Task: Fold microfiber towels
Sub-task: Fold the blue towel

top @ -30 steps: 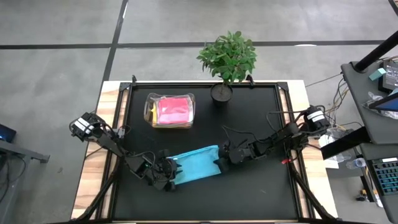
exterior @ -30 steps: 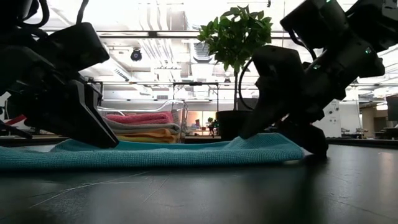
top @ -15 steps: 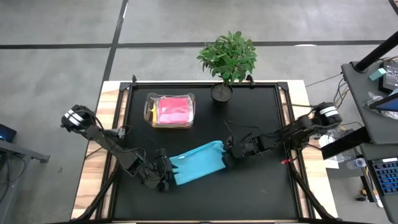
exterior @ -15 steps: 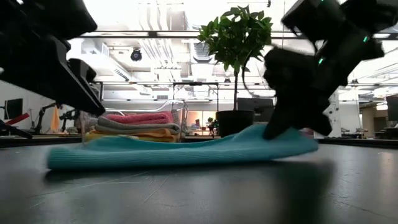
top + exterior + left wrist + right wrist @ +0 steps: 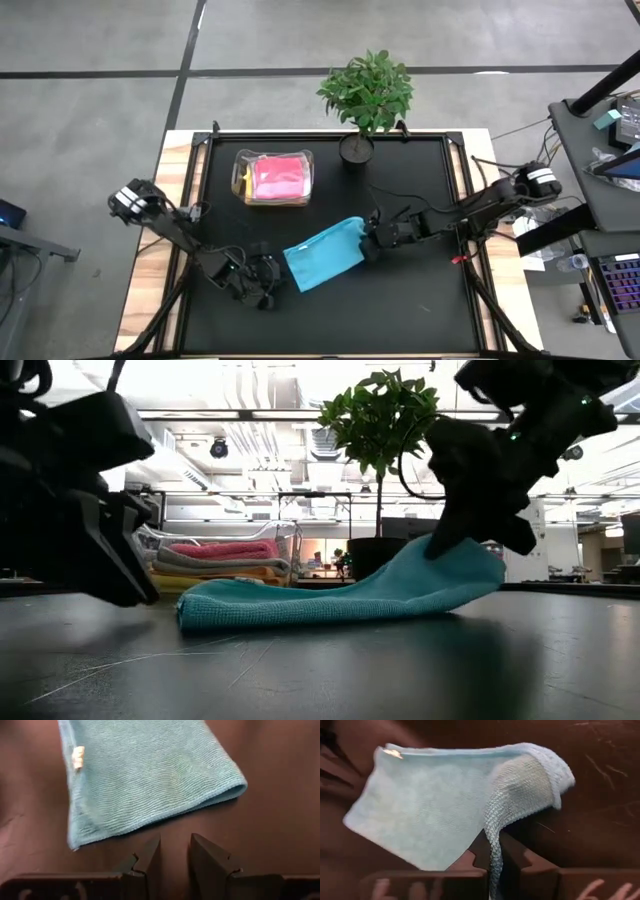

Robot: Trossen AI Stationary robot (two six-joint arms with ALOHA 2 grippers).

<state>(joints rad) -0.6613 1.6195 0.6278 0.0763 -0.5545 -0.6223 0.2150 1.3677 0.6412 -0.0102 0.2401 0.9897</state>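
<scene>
A teal towel [image 5: 325, 256] lies folded on the black table mat, slanting from near left to far right. My right gripper [image 5: 368, 247] is shut on its right end, which is raised off the mat in the low view [image 5: 440, 565]. My left gripper [image 5: 268, 287] stands just off the towel's left end; its fingers [image 5: 175, 852] show a narrow gap with nothing between them, a little short of the towel's edge [image 5: 150, 822]. A small white tag [image 5: 77, 757] shows on the towel. My right gripper pinches the towel's right-end edge [image 5: 492, 845] between its two fingers, coming from the table's right and slanting down. That end is lifted and curls over beside the fingers. The towel's left part [image 5: 250, 610] rests on the mat, and the cloth sags between.
A clear box [image 5: 274, 178] with a pink towel on top of a stack stands at the far left of the mat, seen behind the teal towel [image 5: 225, 565]. A potted plant [image 5: 365, 95] stands at the far edge. Bare mat lies near and to the right.
My right gripper has shut on the towel's right end, lifted it and drawn back toward the table's right edge. The towel has slid right along the mat, out from under my left gripper, and has turned to a slant. Its left end stays on the mat.
</scene>
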